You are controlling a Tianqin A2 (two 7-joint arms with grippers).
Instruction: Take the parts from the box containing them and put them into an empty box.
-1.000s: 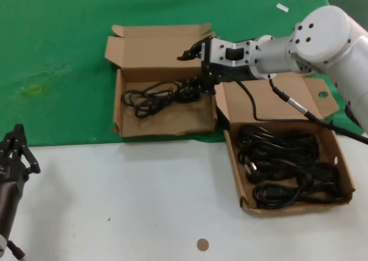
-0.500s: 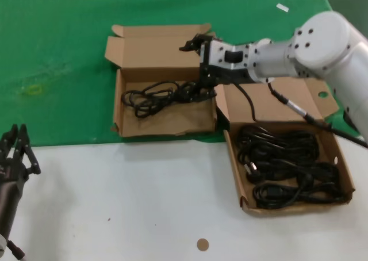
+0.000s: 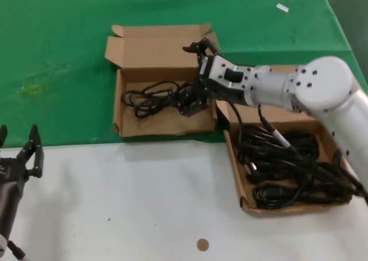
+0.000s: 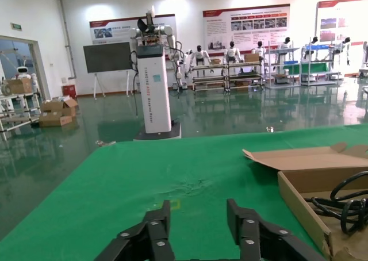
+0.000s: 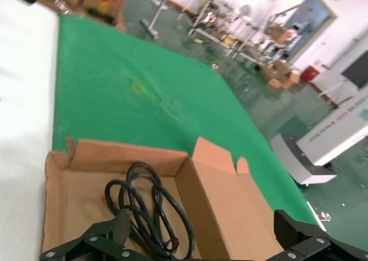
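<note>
The box holding the parts (image 3: 233,157) stands at the right, filled with several coiled black cables (image 3: 284,163). The other box (image 3: 164,129) sits to its left on the green mat, with one black cable (image 3: 150,98) lying inside. My right gripper (image 3: 187,77) hangs open over that box's right end, fingers spread wide. In the right wrist view the cable (image 5: 146,209) lies loose on the box floor (image 5: 69,198) under the right gripper (image 5: 201,232). My left gripper (image 3: 18,152) waits open at the near left; the left wrist view shows it (image 4: 198,212) holding nothing.
White tabletop (image 3: 144,203) fills the near half and green mat (image 3: 57,60) the far half. A small brown disc (image 3: 202,244) lies on the white surface near the front. Both box lids (image 3: 158,45) stand open at the back. The left wrist view shows the left box's edge (image 4: 305,203).
My right arm has shifted slightly and its gripper is still over the left box, fingers wider apart, with the cable resting there. The left gripper has opened and now shows spread fingers.
</note>
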